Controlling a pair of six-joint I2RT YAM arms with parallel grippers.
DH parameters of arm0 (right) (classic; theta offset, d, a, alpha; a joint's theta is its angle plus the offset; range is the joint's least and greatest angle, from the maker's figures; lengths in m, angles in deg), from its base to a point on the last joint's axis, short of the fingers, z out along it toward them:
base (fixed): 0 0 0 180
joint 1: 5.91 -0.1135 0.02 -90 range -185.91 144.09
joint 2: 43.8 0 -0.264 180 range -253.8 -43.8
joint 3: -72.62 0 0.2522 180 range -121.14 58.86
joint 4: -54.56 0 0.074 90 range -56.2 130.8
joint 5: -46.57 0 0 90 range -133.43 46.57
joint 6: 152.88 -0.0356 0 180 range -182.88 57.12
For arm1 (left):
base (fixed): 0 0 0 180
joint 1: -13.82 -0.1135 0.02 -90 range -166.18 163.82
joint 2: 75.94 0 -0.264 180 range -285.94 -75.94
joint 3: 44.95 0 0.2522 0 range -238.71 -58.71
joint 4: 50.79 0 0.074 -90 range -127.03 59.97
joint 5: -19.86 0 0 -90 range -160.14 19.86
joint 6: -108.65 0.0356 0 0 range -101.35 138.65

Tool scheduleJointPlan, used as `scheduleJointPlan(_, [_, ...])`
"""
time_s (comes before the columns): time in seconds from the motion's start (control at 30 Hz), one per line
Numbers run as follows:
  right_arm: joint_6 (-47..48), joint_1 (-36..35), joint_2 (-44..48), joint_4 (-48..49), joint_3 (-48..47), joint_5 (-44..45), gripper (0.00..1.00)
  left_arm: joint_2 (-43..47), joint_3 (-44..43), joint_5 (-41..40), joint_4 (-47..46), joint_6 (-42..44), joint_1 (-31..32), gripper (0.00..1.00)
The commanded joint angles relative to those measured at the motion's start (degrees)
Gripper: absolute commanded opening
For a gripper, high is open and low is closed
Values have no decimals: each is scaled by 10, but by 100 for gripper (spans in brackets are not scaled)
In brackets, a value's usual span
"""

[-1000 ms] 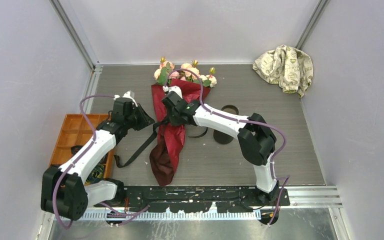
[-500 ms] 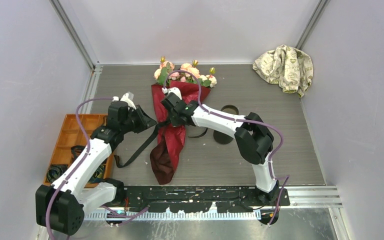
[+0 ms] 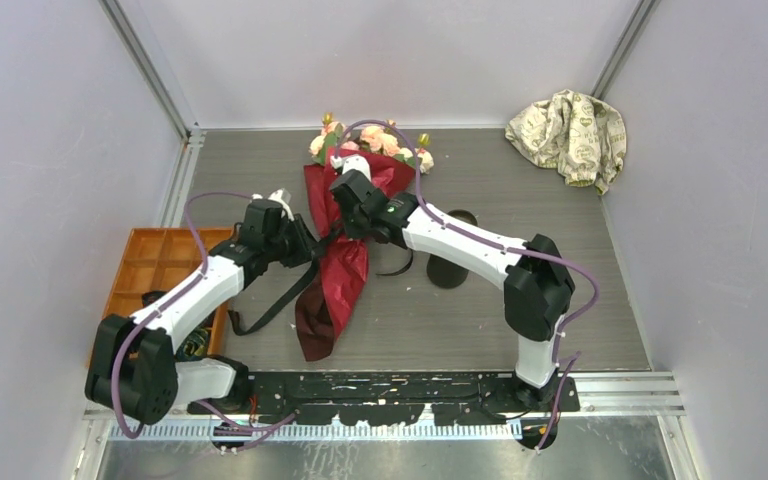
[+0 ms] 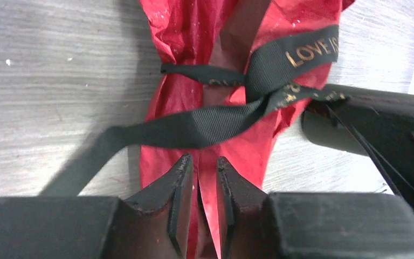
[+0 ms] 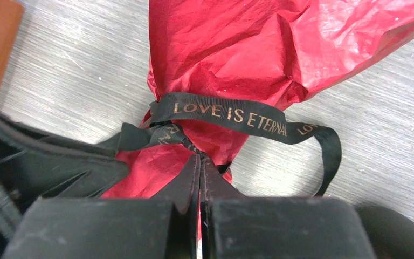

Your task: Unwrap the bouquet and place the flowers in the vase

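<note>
An orange tray [image 3: 152, 258] sat at the left edge of the worktop [image 3: 560, 300], some dark items in its near compartments. The left arm reached past it, towards the middle. The left pincer [image 4: 201, 163] hung low over the bouquet [image 3: 343, 275], just below the tied waist, its fingers narrowly spread. Red paper showed through the slit between them, and nothing was plainly clamped there. Just ahead of those tips ran a loose tail of the black ribbon [image 4: 210, 121], slanting off towards the near left across the grey boards.

The bouquet lay flat in the centre of the worktop, its length running from near to far. The dark red wrapping paper [image 5: 232, 48] was crumpled and cinched by the ribbon, which bore gold lettering reading "LOVE IS ETERNAL". The flowers [image 3: 375, 140], pink and peach heads with green leaves, pointed to the far wall, and the paper's tail pointed to the arm bases.

The right pincer [image 5: 200, 157] came at the same waist from the other side, facing the left one closely. Its fingers were pressed together right at the knot, with a strand of ribbon running in between the tips.

The vase [image 3: 447, 270] lay to the right of the bouquet, near it, partly hidden under the right arm. Whether it stood upright I could not tell. A beige patterned cloth [image 3: 568, 135] was bunched in the far right corner, well apart.
</note>
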Motion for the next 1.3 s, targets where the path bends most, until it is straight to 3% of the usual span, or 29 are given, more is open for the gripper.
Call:
scheduleJointPlan(0.0, [-4, -3, 42, 13, -4, 1, 1, -33, -49, -2, -49, 7, 0, 26])
scheduleJointPlan(0.17, [-3, -3, 47, 20, 4, -8, 1, -78, -60, 29, -85, -13, 1, 28])
scheduleJointPlan(0.5, [-2, -3, 54, 32, 21, -28, 1, -154, -106, 10, -114, -14, 1, 30])
scheduleJointPlan(0.77, [7, -2, 68, 31, 46, -3, 1, -48, -114, -35, -37, 35, 0, 29])
scheduleJointPlan(0.9, [7, 0, 68, 34, 54, -6, 1, -13, -93, -71, -34, 55, -1, 41])
scheduleJointPlan(1.1, [7, 0, 70, 34, 60, -4, 1, -101, -100, -12, -56, 39, -14, 41])
scheduleJointPlan(1.27, [8, 0, 77, 35, 65, -2, 1, -167, -95, 35, -120, 29, -17, 33])
